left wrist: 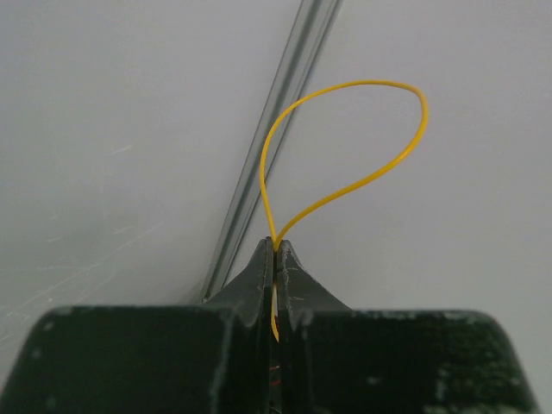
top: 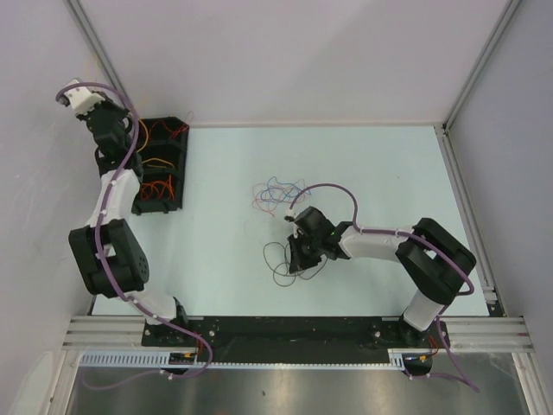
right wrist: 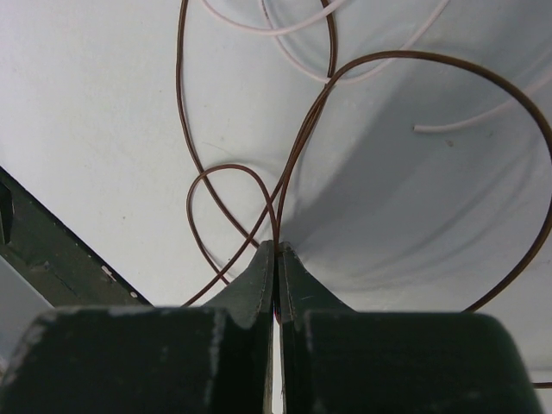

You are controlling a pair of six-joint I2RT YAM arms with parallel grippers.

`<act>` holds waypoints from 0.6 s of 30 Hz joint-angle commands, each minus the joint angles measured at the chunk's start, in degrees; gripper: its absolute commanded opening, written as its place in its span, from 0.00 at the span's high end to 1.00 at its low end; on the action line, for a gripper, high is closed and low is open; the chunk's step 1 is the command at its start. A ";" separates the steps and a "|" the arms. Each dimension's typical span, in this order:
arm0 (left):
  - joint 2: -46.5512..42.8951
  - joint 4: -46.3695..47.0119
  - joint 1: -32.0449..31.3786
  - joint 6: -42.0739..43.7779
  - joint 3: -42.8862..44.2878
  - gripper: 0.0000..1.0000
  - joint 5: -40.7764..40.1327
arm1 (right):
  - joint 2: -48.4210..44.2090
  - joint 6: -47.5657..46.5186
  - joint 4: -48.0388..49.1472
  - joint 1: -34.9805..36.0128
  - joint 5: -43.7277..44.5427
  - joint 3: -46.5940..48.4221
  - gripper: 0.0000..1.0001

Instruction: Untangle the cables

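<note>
- Cables (top: 278,194) are hair-thin and probably near weightless. They look springy enough to hold their own curls, limp over any length, and likely to snag on one another. A pinch near a free end or on a single loop clear of the crossings should serve best, followed by a slow pull.
- Counter (top: 389,173): one, pale, lying under the right claw and carrying the loose heap.
- Tray (top: 181,173): one, black, down beside the left claw. Orange and red strands are curled in its compartments, too small to count.
- Loose heap: one, just beyond the right claw, with blue, red, purple and pale strands overlapping. Their number cannot be made out.
- Dark loops: a few circles on the counter right at the right claw, spreading to its left.
- Right claw (right wrist: 275,248): low over the counter, jaws together and clamped on the brown cable (right wrist: 405,53). That cable rises from the tips in wide arcs. Whether one strand or two enters the tips is unclear.
- Pale strands (right wrist: 418,129): at least two ahead of the right claw, crossing the brown arcs.
- Left claw (left wrist: 275,246): raised well apart from the heap, jaws together and pinching one yellow cable (left wrist: 362,83). It stands in a single teardrop loop above the tips.
</note>
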 commanded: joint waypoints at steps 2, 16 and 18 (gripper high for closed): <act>1.11 3.03 -0.77 1.55 -0.01 1.00 4.96 | -3.17 -0.68 -0.57 0.67 1.37 -0.91 1.00; 16.22 -6.18 -0.68 1.55 18.52 1.00 22.98 | -3.43 -0.68 0.31 0.40 1.55 -2.85 1.00; 17.37 -6.55 -0.77 0.76 22.64 1.00 24.74 | -3.17 -0.68 0.49 0.23 1.46 -2.76 1.00</act>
